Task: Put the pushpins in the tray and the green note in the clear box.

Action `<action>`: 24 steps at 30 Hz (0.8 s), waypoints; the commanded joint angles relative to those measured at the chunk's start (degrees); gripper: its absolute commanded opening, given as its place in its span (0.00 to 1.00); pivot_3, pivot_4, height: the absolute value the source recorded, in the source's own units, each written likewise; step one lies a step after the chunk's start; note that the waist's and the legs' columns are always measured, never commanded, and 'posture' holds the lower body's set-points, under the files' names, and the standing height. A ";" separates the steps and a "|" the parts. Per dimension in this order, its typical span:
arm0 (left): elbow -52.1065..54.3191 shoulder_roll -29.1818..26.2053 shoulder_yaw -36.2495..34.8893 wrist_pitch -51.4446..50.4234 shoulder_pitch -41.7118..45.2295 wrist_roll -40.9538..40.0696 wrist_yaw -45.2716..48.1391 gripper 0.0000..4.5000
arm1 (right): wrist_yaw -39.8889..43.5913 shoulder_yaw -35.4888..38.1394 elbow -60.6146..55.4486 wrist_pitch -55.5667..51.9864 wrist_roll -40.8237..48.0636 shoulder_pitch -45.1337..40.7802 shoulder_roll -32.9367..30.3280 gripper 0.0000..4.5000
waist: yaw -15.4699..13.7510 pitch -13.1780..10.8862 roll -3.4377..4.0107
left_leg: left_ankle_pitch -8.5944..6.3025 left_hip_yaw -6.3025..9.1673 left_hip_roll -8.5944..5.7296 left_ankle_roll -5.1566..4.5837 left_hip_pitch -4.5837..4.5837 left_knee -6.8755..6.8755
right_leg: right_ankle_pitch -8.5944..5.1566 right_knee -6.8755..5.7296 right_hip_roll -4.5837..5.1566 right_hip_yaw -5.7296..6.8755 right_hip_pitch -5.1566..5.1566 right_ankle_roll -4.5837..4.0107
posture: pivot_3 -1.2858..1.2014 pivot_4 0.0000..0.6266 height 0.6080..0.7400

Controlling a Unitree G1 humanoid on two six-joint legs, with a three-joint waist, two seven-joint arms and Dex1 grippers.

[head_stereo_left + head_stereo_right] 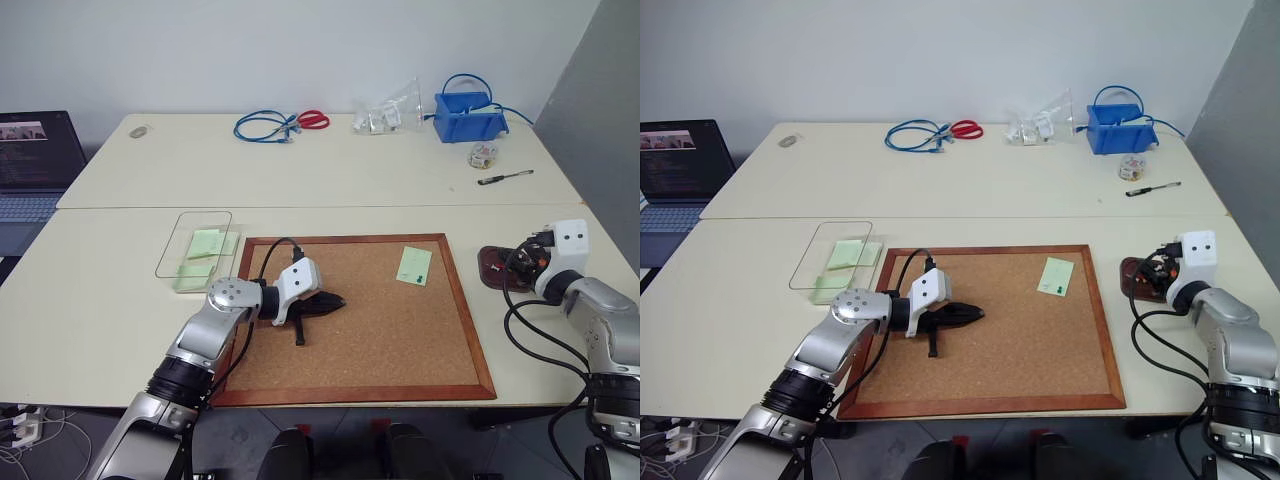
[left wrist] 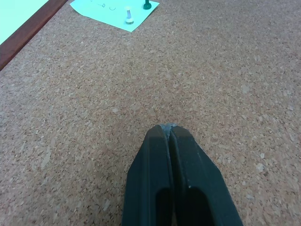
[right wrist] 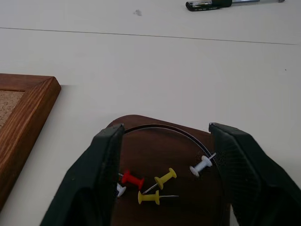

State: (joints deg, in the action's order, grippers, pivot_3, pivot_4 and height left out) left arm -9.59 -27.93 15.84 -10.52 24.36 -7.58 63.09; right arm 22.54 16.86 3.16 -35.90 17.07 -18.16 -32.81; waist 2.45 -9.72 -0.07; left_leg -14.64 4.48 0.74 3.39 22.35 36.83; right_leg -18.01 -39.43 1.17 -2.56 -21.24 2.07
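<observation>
The right gripper (image 3: 164,136) is spread wide over the tray (image 3: 155,136), pushpins (image 3: 150,186) (red, yellow, white) lying between its fingers. The left gripper (image 2: 168,128) is pinched closed on nothing above the corkboard (image 1: 400,330), the green note (image 1: 414,265) well ahead of it.

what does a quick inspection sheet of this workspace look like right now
surface: pale tables; cork board in front.
job's things: green note pinned to the board by two pins; tray with loose pushpins; clear box holding green notes.
clutter: pen, scissors, blue bin.
grippers: left pincer shut over the board; right pincer open over the tray.
cables: blue cable.
surroundings: laptop, white wall.
</observation>
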 commanded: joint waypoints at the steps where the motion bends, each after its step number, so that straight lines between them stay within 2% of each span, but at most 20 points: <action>1: -2.48 -0.33 4.53 -1.22 -2.52 2.72 1.98 0.00 | 0.55 0.63 -3.35 0.08 0.65 0.21 -0.62 0.86 | 0.00 0.00 0.00 | 0.00 0.00 0.00 0.00 0.00 0.00 | 0.00 0.00 0.00 0.00 0.00 0.00 | 0.52 0.24 1.00; 4: -2.70 -0.20 4.56 -1.17 -2.36 2.73 1.97 0.00 | 1.29 0.28 -4.65 0.06 0.67 0.39 -1.09 0.99 | -0.01 0.00 0.00 | 0.00 0.00 0.00 0.00 0.00 0.00 | 0.00 0.01 0.00 0.00 0.00 0.00 | 0.52 0.24 1.00; 7: -2.87 -0.14 4.56 -1.08 -2.25 2.73 2.01 0.00 | 5.03 -0.85 -7.57 0.28 1.77 1.17 -2.29 0.99 | -0.05 0.00 0.00 | 0.00 0.00 0.00 0.00 0.00 0.00 | 0.00 0.01 0.00 0.00 0.00 0.00 | 0.52 0.24 1.00; 12: -3.03 -0.10 4.56 -1.01 -2.16 2.73 2.06 0.00 | 16.48 -2.51 -14.73 1.16 6.67 4.10 -6.03 0.99 | -0.12 0.00 0.00 | 0.00 0.00 0.00 -0.01 0.00 0.00 | 0.00 0.03 0.00 0.00 0.00 0.01 | 0.52 0.24 1.00; 17: -3.04 0.10 4.59 -1.01 -2.09 2.56 2.10 0.00 | 26.56 -5.68 -17.00 2.80 9.16 6.06 -9.80 0.99 | -0.16 0.00 -0.01 | -0.01 0.03 0.01 -0.02 0.00 0.01 | -0.01 0.15 -0.01 0.04 0.09 0.03 | 0.52 0.24 1.00; 21: -2.12 0.55 4.68 -1.72 -2.16 1.99 2.16 0.00 | 31.47 -9.87 -16.01 6.36 8.18 6.34 -10.34 0.99 | -0.19 0.00 -0.01 | -0.02 0.04 0.02 -0.03 -0.01 0.01 | -0.01 0.17 -0.01 0.06 0.10 0.04 | 0.52 0.24 1.00; 24: -1.83 0.62 4.88 -1.89 -2.38 2.04 2.26 0.00 | 31.90 -12.21 -13.94 8.53 6.81 4.90 -9.27 0.99 | -0.37 0.00 -0.02 | -0.02 0.06 0.01 -0.03 0.00 0.01 | 0.00 0.22 -0.01 0.07 0.12 0.05 | 0.52 0.24 1.00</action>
State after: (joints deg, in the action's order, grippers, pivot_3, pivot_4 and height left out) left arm -9.62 -27.30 15.98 -10.21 24.55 -7.58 63.12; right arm 53.67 5.21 -11.19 -29.77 24.68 -11.94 -42.42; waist 2.08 -9.72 -0.09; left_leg -14.65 4.55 0.75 3.36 22.35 36.85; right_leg -18.01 -39.18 1.16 -2.49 -21.10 2.13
